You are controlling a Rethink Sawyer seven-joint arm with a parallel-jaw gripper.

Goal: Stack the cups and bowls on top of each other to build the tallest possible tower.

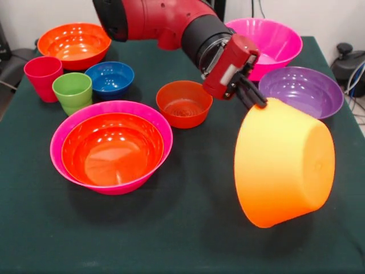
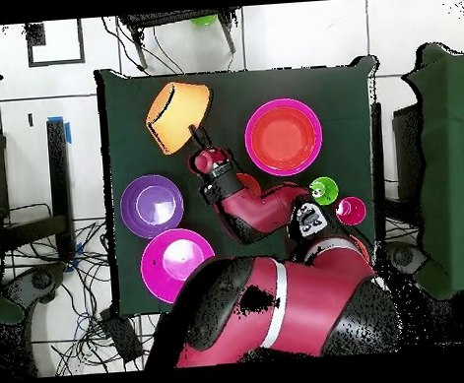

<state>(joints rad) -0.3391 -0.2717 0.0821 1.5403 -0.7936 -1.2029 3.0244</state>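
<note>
My gripper [image 1: 255, 98] is shut on the rim of the large light orange bowl [image 1: 285, 165], which hangs tilted on its side above the cloth at the right. From overhead the gripper [image 2: 199, 140] holds that bowl [image 2: 176, 114] near the table's top edge. The tower is a red-orange bowl [image 1: 112, 149] nested in a large magenta bowl [image 1: 56, 142], left of the gripper. The red-pink cup [image 1: 43, 75] and lime green cup [image 1: 72, 92] stand upright at the far left. A small blue bowl [image 1: 109, 77] and a small orange-red bowl [image 1: 183, 103] sit mid-table.
Another red-orange bowl [image 1: 74, 44] lies at the far left corner. A second large magenta bowl [image 1: 276, 43] and a purple bowl [image 1: 302, 91] sit behind the gripper at the right. Dark green cloth [image 1: 188, 228] covers the table.
</note>
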